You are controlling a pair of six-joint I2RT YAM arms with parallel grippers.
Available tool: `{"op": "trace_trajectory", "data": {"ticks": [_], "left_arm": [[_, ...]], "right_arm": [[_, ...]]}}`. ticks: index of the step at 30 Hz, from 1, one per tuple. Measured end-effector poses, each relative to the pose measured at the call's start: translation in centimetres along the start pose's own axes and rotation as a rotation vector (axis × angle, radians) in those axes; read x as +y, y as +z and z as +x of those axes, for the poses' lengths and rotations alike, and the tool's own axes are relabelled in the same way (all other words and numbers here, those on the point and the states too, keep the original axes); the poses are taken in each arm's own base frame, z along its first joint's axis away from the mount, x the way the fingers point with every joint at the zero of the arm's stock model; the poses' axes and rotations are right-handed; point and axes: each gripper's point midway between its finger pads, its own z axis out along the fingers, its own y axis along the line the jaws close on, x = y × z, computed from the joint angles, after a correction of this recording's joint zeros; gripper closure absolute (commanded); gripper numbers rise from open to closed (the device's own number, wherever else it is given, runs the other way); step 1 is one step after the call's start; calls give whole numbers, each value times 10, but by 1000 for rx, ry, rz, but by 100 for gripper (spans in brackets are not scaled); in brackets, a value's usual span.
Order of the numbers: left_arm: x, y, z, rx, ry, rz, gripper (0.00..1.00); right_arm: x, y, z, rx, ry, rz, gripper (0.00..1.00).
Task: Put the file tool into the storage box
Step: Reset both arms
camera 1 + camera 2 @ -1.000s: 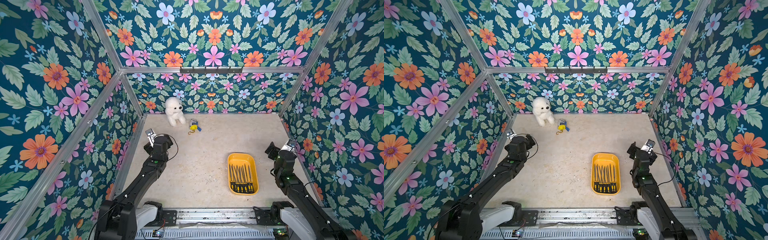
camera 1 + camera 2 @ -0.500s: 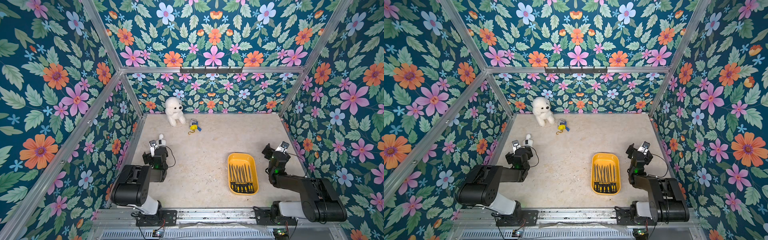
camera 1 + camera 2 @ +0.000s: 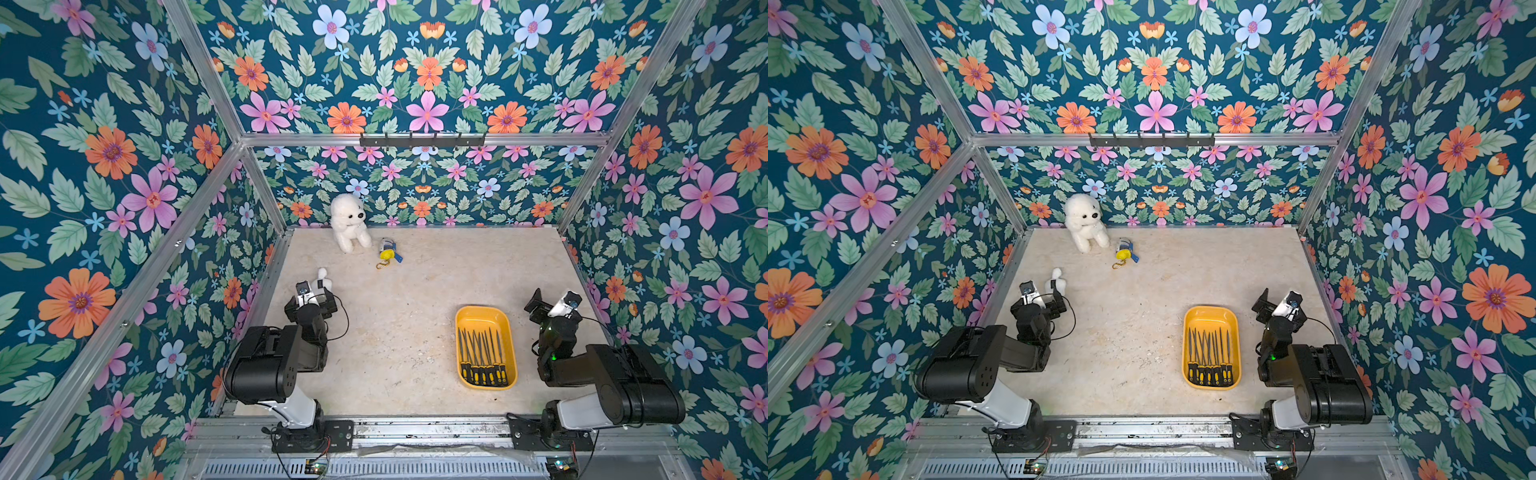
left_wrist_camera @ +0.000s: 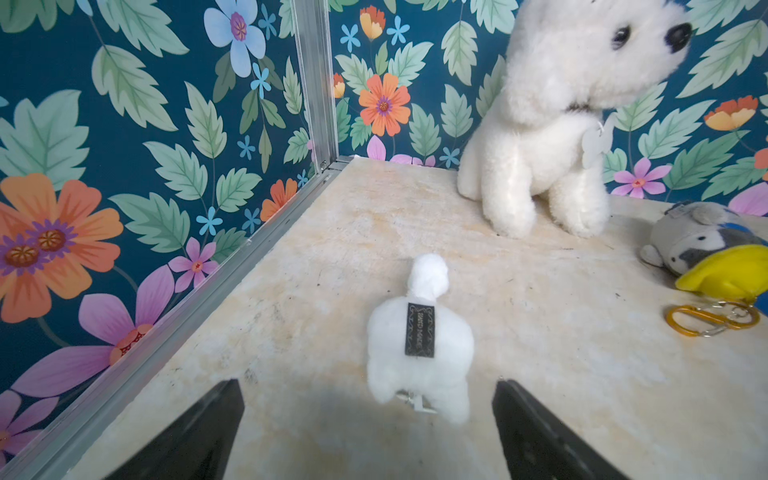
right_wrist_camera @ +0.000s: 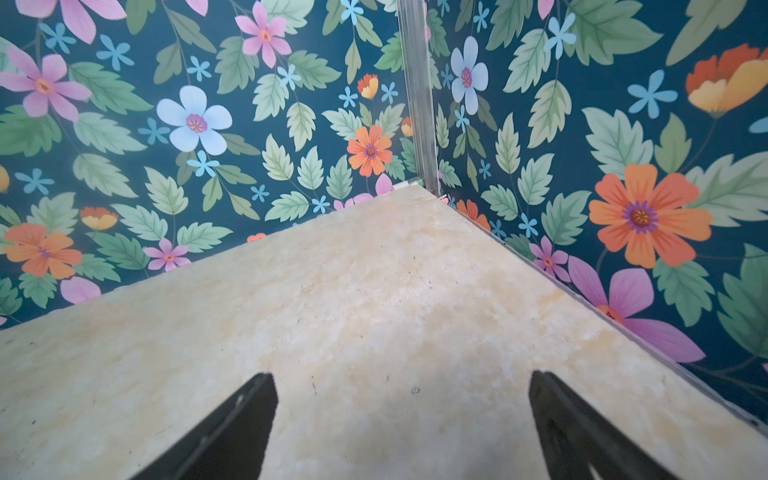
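Status: reading as done, nothing left to move (judging from layout alone). Seeing left gripper (image 4: 368, 382) jaws-wide, empty, pointing at one small white plush (image 4: 419, 345) just ahead. Counting one large plush dog (image 3: 349, 222) and one keychain toy (image 3: 387, 249) at back. Finding one storage box (image 3: 482, 310) right of centre, holding roughly eight files (image 3: 482, 353) side by side, none loose outside. Seeing right gripper (image 5: 403, 375) spread wide, empty, beside box.

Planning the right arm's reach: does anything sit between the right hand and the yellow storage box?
Nothing visible does: only bare table lies between the right hand and the storage box, with the files already inside.
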Motion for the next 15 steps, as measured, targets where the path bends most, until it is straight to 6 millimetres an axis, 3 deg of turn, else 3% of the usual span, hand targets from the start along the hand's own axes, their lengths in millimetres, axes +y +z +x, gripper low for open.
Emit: {"op": "trace_trajectory", "data": {"ticks": [15], "left_arm": [[-2, 0, 0, -1, 0, 11, 0]], "right_arm": [[1, 0, -3, -15, 6, -8, 0]]}}
